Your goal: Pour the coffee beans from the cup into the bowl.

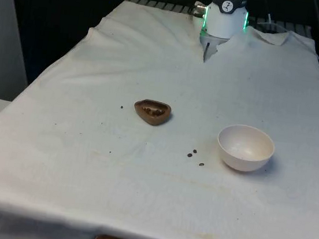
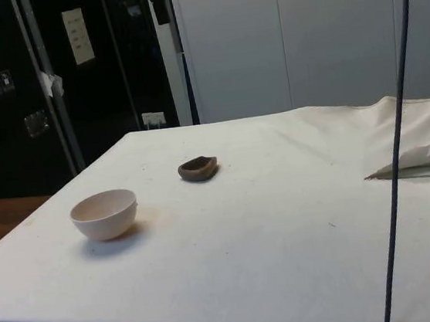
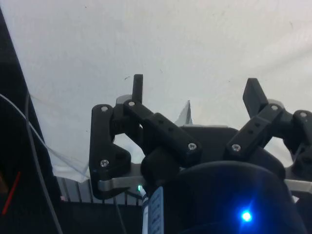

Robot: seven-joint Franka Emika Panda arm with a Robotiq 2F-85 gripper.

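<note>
Front view, taken left to right. Counter covered by a white cloth, creased and bunched toward the far end. One stray coffee bean on the cloth at 9 o'clock of the cup, near it but apart. Brown cup left of centre, mouth upward, rim pinched out of round, coffee beans visible inside. Three loose beans scattered on the cloth between cup and bowl, at about 4 o'clock from the cup and just beside the bowl's foot. White bowl upright at 4 o'clock of the cup, well apart from it, interior bare. White robot base at 12 o'clock on the far edge, nothing touching cup or bowl.

Side view, left to right. Bowl nearest the counter's left edge, upright. Cup beyond it at about 1 o'clock, apart from it, resting on the cloth. Dark cable hanging down across the right part.

Wrist view. Pincer spread wide, both black fingers well apart, nothing held between them. Plain cloth behind the fingers.
</note>
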